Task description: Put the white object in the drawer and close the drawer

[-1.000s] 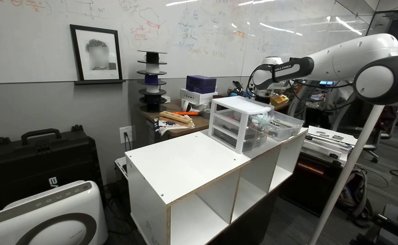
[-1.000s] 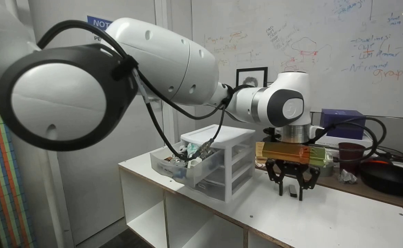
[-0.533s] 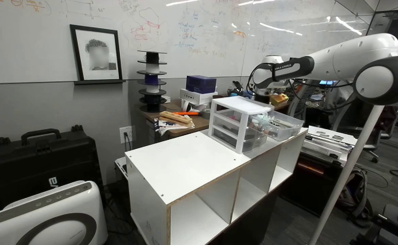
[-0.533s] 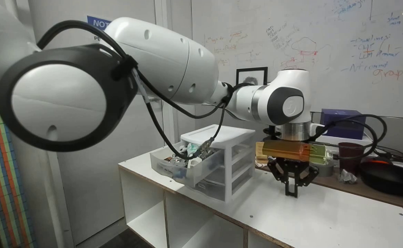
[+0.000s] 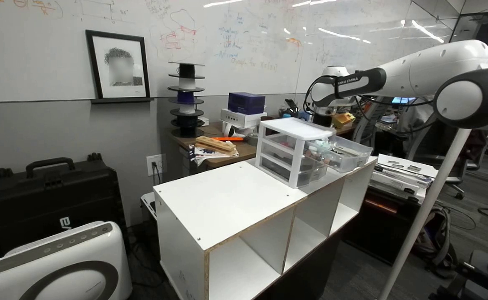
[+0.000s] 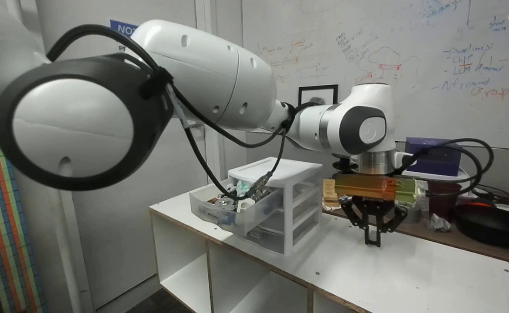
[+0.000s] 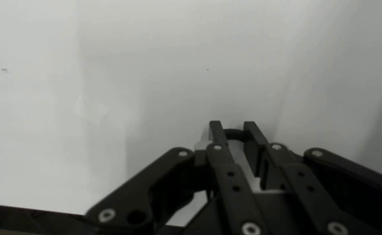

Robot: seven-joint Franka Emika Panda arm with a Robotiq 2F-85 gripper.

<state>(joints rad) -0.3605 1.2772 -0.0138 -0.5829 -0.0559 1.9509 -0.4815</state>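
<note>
A small dark object (image 7: 234,134), curved on its far side, sits between the fingertips of my gripper (image 6: 372,243), which is shut on it. The gripper points down, low over the white top surface (image 6: 415,278), beside the drawer unit. I cannot make out a white object apart from other things; the object in my grip looks dark. The translucent top drawer (image 6: 213,214) of the small white-framed unit (image 6: 276,171) is pulled out and full of small odds and ends. In an exterior view the same drawer (image 5: 354,161) shows, but the unit hides my fingers.
The unit stands on a white open-fronted cabinet (image 5: 227,200). In an exterior view the arm's black cable (image 6: 204,167) hangs in front of the open drawer. A desk behind carries a purple box (image 6: 432,155), a black pan (image 6: 493,224) and crumpled foil (image 6: 439,223).
The fingers have come together on the small dark object, which lay between them on the surface. Since then the gripper has risen slightly and shifted a little, away from the drawer unit.
</note>
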